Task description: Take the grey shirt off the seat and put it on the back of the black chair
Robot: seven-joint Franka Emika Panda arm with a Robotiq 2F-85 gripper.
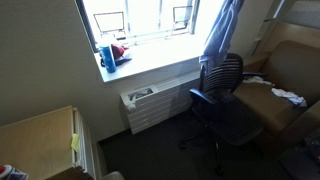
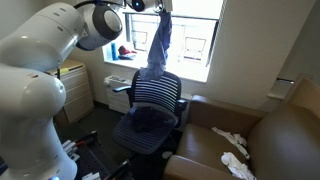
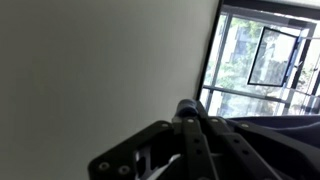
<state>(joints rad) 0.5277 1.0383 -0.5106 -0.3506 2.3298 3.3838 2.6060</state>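
The grey shirt [image 1: 222, 28] hangs lengthwise from my gripper [image 2: 160, 8], high in front of the window in both exterior views [image 2: 159, 40]. Its lower end reaches the top of the backrest of the black chair [image 1: 222, 88], a mesh office chair that stands below it [image 2: 156, 98]. The gripper is shut on the shirt's top end. In the wrist view the dark fingers [image 3: 200, 140] are closed together, with dark cloth [image 3: 275, 125] at the lower right. I cannot tell whether any cloth lies on the seat.
A brown armchair [image 1: 290, 75] with white cloths [image 2: 236, 150] stands next to the chair. A window sill [image 1: 150, 58] holds red and blue items [image 1: 113, 52]. A radiator [image 1: 150, 108] is below it. A wooden cabinet [image 1: 40, 140] stands nearby.
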